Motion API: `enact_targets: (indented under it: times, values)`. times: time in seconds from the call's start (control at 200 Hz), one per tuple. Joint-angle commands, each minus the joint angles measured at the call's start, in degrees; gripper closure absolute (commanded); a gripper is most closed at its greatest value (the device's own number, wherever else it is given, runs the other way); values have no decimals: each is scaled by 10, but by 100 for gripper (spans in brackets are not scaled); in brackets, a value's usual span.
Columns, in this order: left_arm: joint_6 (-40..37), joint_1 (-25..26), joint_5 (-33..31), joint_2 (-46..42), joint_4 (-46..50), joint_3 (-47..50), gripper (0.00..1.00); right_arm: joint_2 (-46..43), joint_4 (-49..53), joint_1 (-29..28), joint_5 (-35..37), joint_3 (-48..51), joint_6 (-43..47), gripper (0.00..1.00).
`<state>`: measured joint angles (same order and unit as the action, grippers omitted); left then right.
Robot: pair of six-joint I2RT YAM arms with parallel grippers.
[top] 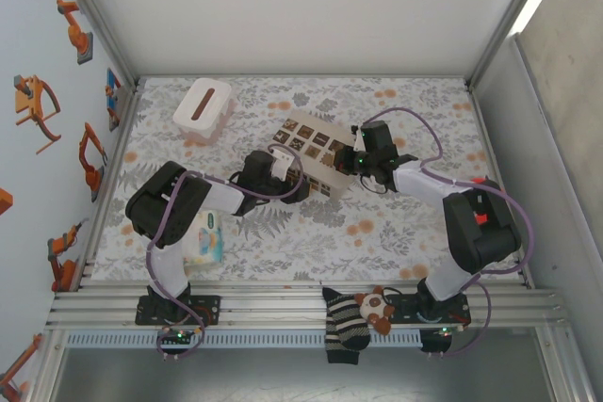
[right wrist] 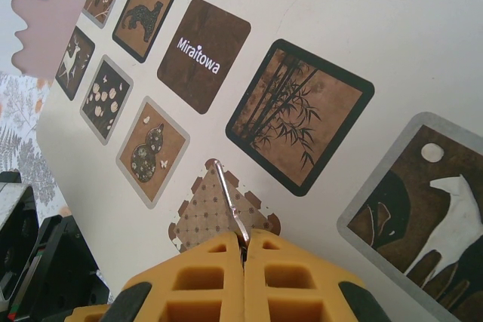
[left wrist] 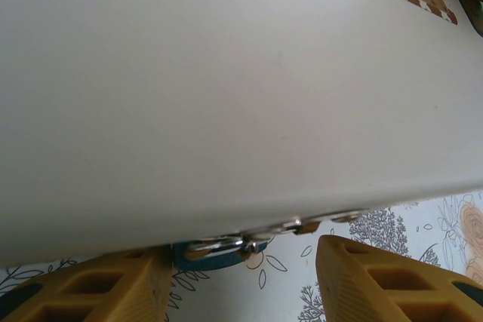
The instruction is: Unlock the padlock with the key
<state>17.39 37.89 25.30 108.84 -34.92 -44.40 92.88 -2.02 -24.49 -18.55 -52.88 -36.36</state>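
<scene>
The padlock (left wrist: 215,254) is small and blue with a pale metal shackle, and it hangs at the lower edge of the beige box (top: 311,150). In the left wrist view my left gripper (left wrist: 243,265) is open; the lock sits against the left finger (left wrist: 98,292) and well clear of the right one (left wrist: 392,284). My right gripper (right wrist: 244,240) is shut on the key (right wrist: 229,195), whose thin silver blade sticks out over the box's top face with its dark picture squares. In the top view the left gripper (top: 285,169) is at the box's near-left side and the right gripper (top: 349,159) at its right end.
A white tissue box (top: 203,108) stands at the back left. A pale packet (top: 205,240) lies by the left arm's base. A striped sock and a small plush toy (top: 363,313) hang on the near rail. Metal frame walls edge the floral tabletop (top: 396,223).
</scene>
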Motion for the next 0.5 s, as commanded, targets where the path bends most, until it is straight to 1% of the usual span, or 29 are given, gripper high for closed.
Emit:
enact_targets:
  times: [0.0,0.496]
  values:
    - [10,10,15,17,-8,-10,47,12,31,0,0,5,5,100]
    - [17,12,13,20,-13,-13,49,13,27,-2,-4,2,4,100]
